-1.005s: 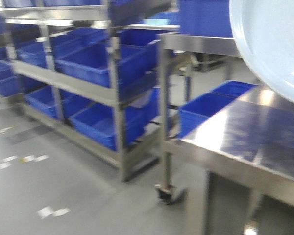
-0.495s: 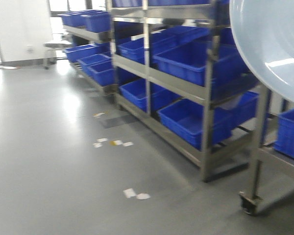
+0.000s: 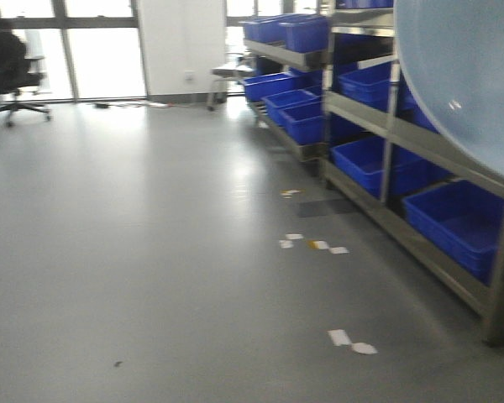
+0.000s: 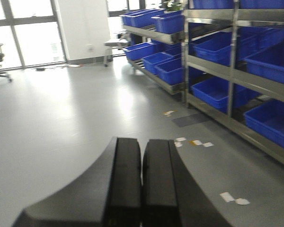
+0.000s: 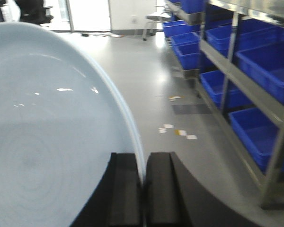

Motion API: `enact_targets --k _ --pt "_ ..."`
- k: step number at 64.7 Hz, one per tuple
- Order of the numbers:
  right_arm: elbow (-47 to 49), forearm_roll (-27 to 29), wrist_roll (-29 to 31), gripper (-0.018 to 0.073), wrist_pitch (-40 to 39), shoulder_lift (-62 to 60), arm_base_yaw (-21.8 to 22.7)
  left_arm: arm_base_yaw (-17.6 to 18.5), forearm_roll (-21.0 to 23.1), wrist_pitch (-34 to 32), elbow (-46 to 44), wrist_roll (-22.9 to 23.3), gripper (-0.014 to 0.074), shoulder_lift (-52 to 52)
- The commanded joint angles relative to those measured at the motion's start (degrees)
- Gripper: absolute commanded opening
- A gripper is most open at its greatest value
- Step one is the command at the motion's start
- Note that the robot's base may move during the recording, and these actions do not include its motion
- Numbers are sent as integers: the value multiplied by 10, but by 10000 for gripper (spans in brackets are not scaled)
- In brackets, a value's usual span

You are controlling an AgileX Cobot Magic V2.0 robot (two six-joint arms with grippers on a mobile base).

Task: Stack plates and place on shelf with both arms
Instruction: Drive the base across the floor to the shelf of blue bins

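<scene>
A pale bluish-white plate [image 3: 466,75] fills the top right of the front view, held on edge. In the right wrist view its glossy ringed inside [image 5: 47,123] covers the left half. My right gripper [image 5: 143,161] is shut on the plate's rim, one finger on each side. I cannot tell whether a second plate lies against it. My left gripper [image 4: 142,144] is shut with nothing in it, hanging over bare floor. The steel shelf [image 3: 361,113] runs along the right, also in the left wrist view [image 4: 213,66] and the right wrist view [image 5: 246,82].
Blue crates [image 3: 365,164] fill the shelf tiers. Paper scraps [image 3: 315,244] lie on the grey floor beside it. A black office chair [image 3: 13,63] stands far left by the windows, and a stool [image 3: 227,74] at the back wall.
The whole view has swung left: the steel table and caster have left the frame, and open floor, windows and a chair have come in. The plate keeps its place in the right gripper.
</scene>
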State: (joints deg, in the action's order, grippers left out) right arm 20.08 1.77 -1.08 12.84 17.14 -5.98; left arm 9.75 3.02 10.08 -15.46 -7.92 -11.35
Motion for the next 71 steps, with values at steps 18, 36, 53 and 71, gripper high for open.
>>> enact_targets --k 18,36,53,71 --pt "17 -1 -1 53 -58 3 3 1 6 -53 -18 2 82 -6" --pt "17 -1 -1 53 -58 3 3 1 6 -53 -18 2 82 -6" --pt "17 -1 -1 53 -58 3 3 1 6 -53 -18 2 82 -6" --pt "17 -1 -1 53 -58 3 3 1 6 -53 -18 2 82 -6"
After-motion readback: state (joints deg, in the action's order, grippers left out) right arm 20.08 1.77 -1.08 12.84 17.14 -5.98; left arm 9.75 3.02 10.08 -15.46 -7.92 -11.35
